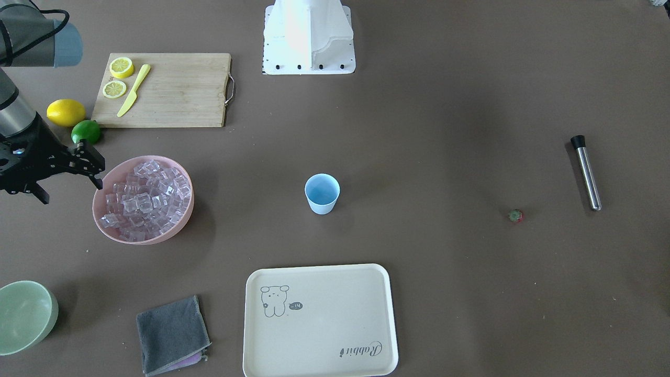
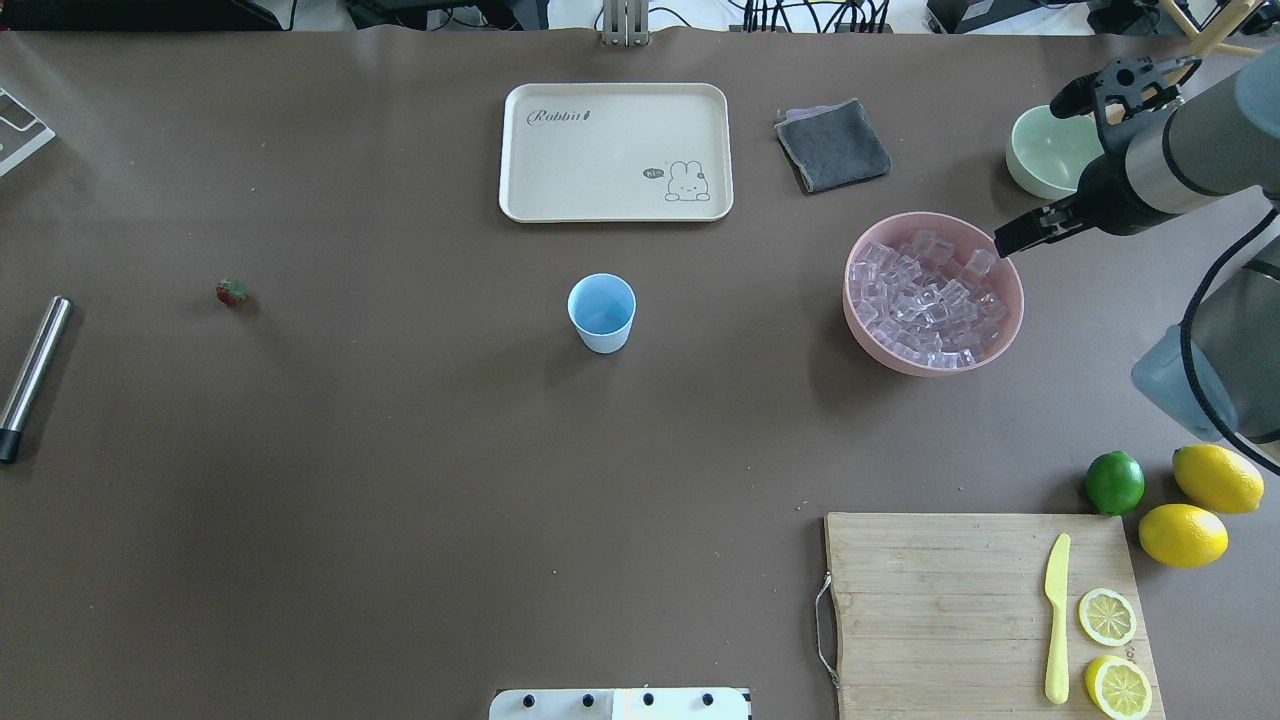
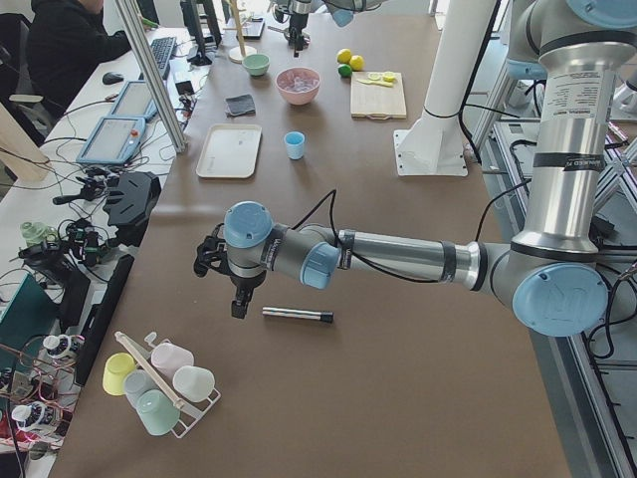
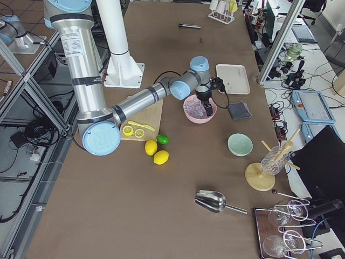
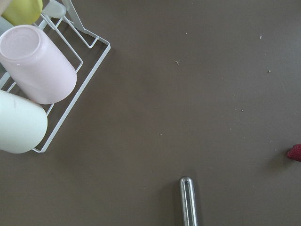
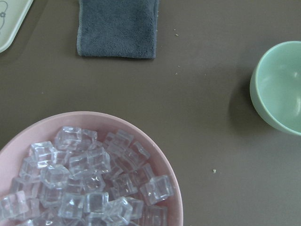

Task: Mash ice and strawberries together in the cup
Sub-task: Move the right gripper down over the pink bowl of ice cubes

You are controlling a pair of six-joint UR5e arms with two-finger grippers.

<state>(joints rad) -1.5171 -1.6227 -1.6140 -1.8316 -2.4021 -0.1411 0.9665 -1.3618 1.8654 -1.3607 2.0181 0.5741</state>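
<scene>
Brown table (image 2: 400, 500) is filling the whole overhead view. At its left end a steel muddler (image 2: 33, 375) is lying with its long axis running roughly away from the robot. The left gripper (image 3: 231, 289) is hanging near it, and I cannot tell whether its jaws are parted. Rightward, the strawberry (image 2: 232, 292) is sitting alone, well apart from the cup (image 2: 601, 312), which is standing upright and empty at the centre. Further right, the ice (image 2: 925, 300) is filling a pink bowl (image 2: 860, 340). The right gripper (image 2: 1025, 174) is hovering at that bowl's far rim, fingers spread wide, grasping nothing. The ice is lying just left of and below it, so I judge this arm the nearer one for the first pick.
</scene>
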